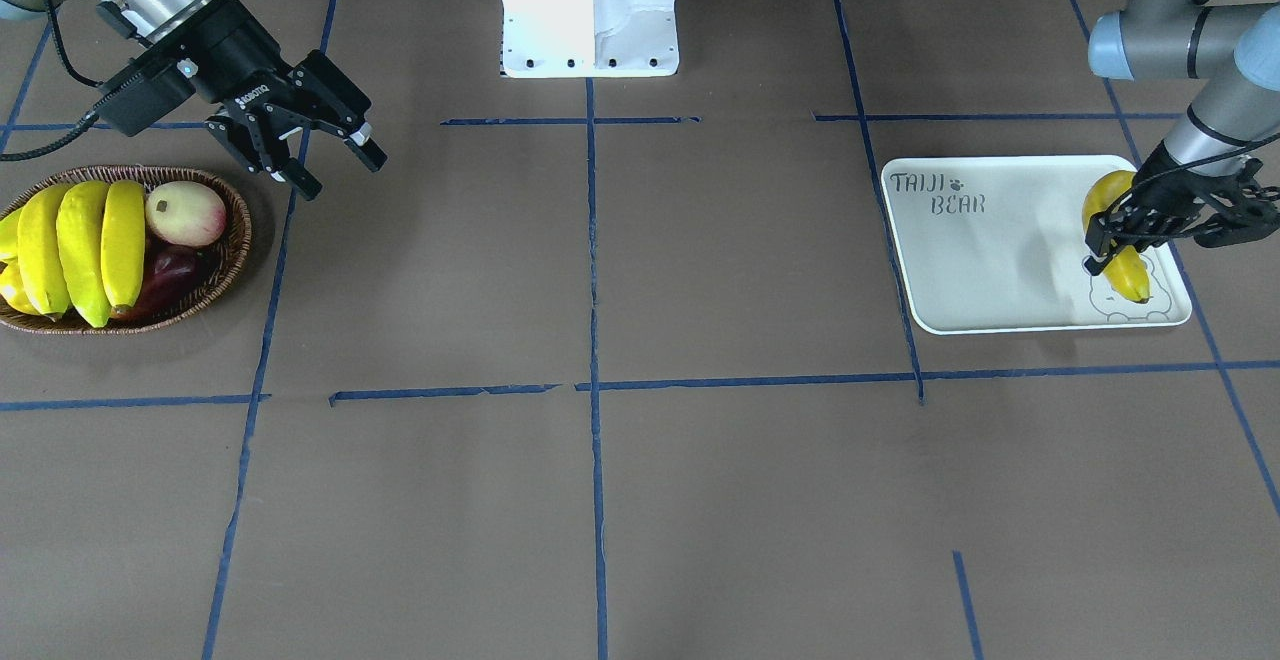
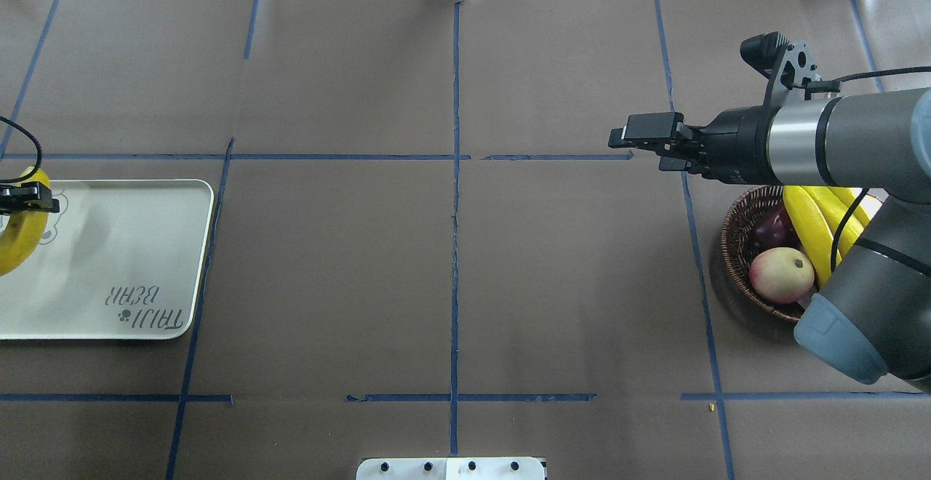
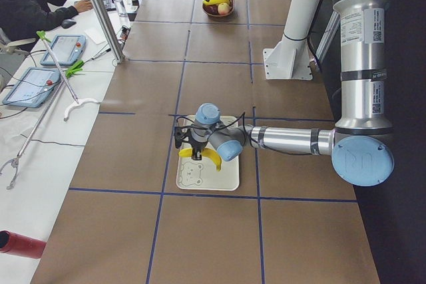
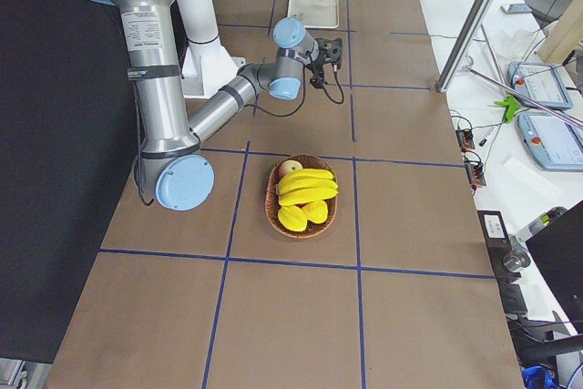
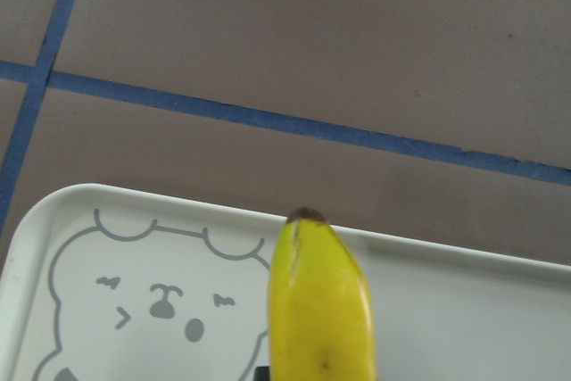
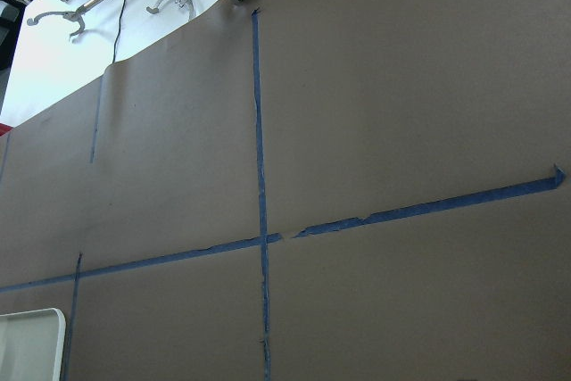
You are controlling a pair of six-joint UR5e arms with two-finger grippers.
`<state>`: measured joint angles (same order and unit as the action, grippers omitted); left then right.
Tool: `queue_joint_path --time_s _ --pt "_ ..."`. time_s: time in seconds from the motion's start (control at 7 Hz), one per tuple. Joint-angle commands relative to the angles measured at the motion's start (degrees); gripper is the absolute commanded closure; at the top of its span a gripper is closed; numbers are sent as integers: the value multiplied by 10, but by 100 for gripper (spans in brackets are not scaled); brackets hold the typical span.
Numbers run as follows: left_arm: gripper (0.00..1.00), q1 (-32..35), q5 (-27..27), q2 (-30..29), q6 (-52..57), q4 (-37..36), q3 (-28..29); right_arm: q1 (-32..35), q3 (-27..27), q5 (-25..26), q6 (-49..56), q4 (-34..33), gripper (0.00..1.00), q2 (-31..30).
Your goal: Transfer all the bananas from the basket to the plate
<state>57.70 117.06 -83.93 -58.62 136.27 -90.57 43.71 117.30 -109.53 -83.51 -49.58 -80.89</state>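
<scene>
My left gripper (image 1: 1100,245) is shut on one yellow banana (image 1: 1131,277) low over the bear corner of the white plate (image 1: 980,270); whether the fruit touches the plate I cannot tell. The left wrist view shows that banana's (image 5: 321,310) dark tip over the plate (image 5: 446,310). Three more bananas (image 1: 85,240) lie side by side in the wicker basket (image 1: 238,240). My right gripper (image 1: 335,168) hangs open and empty just beyond the basket's rim, toward the table's middle. From overhead the right arm covers part of the basket (image 2: 734,233).
A pale pink apple (image 1: 185,212), a dark purple fruit (image 1: 165,275) and stubby yellow fruits (image 1: 10,285) share the basket. The robot's white base (image 1: 590,10) stands mid-table at the robot's side. Blue tape lines cross the brown table cover. A person sits at a side desk (image 3: 26,4).
</scene>
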Motion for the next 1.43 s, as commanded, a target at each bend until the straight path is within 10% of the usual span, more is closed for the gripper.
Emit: queue_joint_path --time_s 0.0,0.43,1.29 --pt "1 0 -4 -4 7 10 26 2 -3 -2 1 -3 0 -5" --pt "0 -1 0 -9 1 58 31 71 0 -79 110 -81 0 -21" --pt "0 22 70 -38 -4 45 -36 195 -7 -196 474 -75 0 -248"
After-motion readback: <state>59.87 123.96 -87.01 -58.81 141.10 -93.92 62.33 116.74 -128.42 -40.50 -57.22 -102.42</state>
